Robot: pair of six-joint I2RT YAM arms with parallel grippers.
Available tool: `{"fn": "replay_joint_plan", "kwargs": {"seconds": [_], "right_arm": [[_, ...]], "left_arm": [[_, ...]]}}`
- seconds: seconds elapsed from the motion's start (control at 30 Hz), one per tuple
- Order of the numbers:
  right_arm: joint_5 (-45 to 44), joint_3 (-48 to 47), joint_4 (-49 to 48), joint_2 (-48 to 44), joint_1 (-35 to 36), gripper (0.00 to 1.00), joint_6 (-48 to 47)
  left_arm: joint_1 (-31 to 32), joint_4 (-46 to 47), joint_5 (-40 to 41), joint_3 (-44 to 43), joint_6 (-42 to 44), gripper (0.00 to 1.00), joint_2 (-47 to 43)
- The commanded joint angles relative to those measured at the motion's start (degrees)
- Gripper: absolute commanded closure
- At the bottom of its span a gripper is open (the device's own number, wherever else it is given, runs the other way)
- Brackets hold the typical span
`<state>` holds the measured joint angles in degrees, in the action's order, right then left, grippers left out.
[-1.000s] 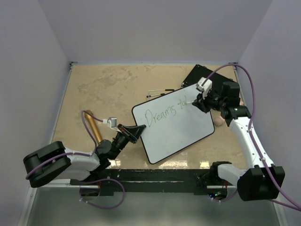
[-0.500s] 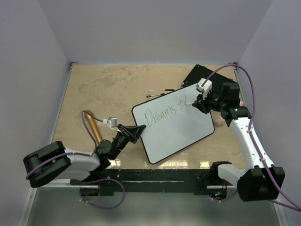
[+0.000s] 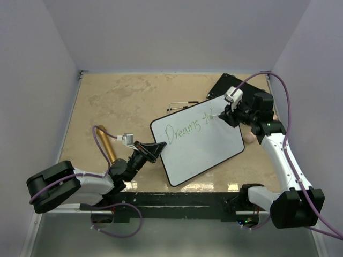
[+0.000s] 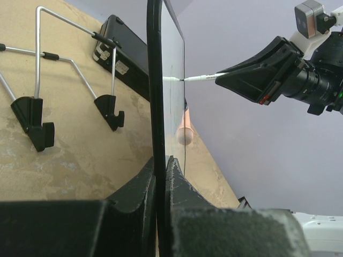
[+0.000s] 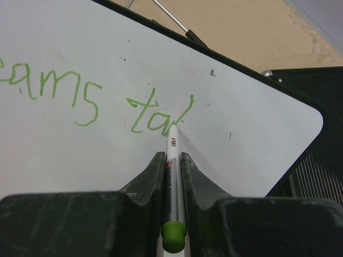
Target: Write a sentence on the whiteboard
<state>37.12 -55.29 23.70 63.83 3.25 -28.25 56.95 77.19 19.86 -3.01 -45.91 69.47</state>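
Note:
The whiteboard (image 3: pixel 201 142) lies tilted in the middle of the table, white with a thin black frame, with green writing "Dreams tal" on it (image 5: pixel 134 115). My left gripper (image 3: pixel 153 150) is shut on the whiteboard's left edge (image 4: pixel 155 107), seen edge-on in the left wrist view. My right gripper (image 3: pixel 224 115) is shut on a white marker (image 5: pixel 172 160) with a green end cap. The marker's tip touches the board at the last green stroke, near the board's upper right corner. The marker (image 4: pixel 201 77) also shows in the left wrist view, meeting the board's face.
A flat black case (image 3: pixel 228 85) lies behind the whiteboard's far right corner. A wire stand with black feet (image 4: pixel 37 115) lies behind the whiteboard. A brass-coloured cylinder (image 3: pixel 107 147) lies at the left. A pinkish object (image 3: pixel 250 138) sits by the right arm.
The marker tip has moved slightly up and right. The left gripper and the whiteboard have stayed still.

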Motion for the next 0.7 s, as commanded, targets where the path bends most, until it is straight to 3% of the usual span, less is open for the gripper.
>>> {"fn": "replay_joint_plan", "kwargs": {"seconds": [0.0, 0.67], "right_arm": [[-1.6, -2.0, -4.0, 0.9, -0.3, 1.0, 1.2], [-1.3, -1.6, -4.0, 1.0, -0.3, 1.0, 0.9]], "left_arm": [[-0.1, 3.6, -3.4, 2.9, 8.5, 1.0, 0.4], [-0.1, 3.7, -3.2, 2.9, 8.5, 1.0, 0.4]]}}
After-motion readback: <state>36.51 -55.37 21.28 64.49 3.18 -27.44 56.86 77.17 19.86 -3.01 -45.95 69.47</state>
